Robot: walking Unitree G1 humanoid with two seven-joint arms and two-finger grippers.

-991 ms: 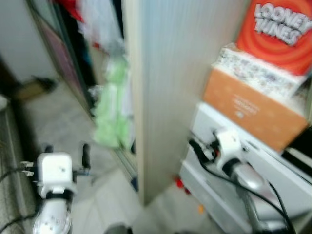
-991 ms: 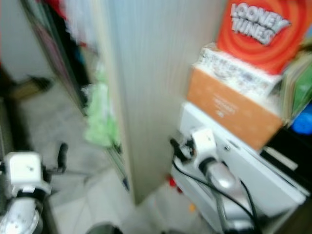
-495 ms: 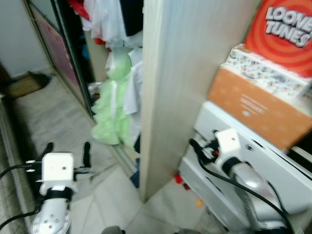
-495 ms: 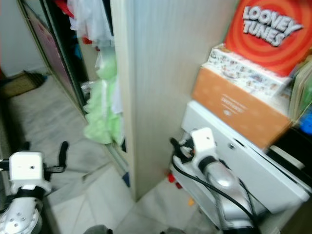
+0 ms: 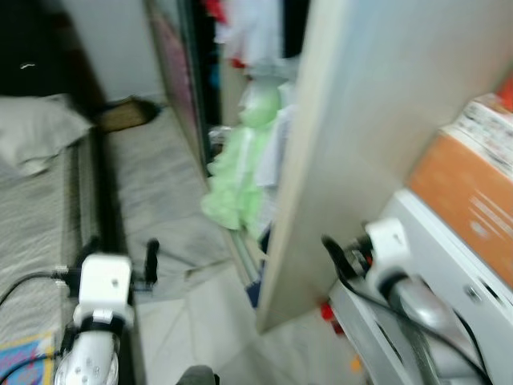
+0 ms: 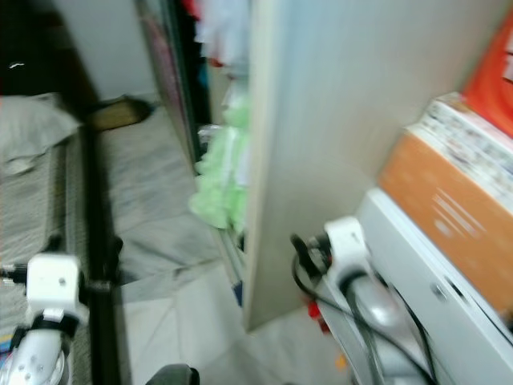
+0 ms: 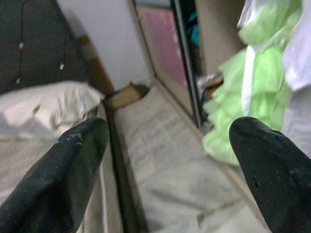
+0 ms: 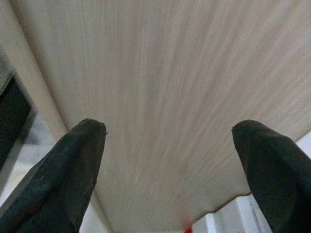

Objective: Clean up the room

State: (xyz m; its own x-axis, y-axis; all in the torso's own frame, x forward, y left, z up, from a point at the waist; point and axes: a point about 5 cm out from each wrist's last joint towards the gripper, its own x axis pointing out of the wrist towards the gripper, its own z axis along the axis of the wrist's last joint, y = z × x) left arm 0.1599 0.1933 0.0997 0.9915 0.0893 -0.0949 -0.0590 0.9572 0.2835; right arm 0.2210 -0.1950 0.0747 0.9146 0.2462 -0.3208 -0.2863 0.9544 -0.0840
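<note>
I count one pillow (image 5: pixel 36 132) on one bed (image 5: pixel 32 241), left of the wardrobe panel (image 5: pixel 337 144). One green garment (image 5: pixel 240 172) hangs just left of that panel; one orange box (image 5: pixel 473 208) sits to its right.

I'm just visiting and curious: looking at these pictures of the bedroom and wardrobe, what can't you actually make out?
- Print on the orange box: smeared by motion blur in both eye views.
- Inside of the wardrobe: the pale wood panel hides it, apart from the green garment and other hanging clothes.
- Small red thing on the floor: blurred and below the right gripper.
- Bed with pillow: cut off by the left edge.
</note>
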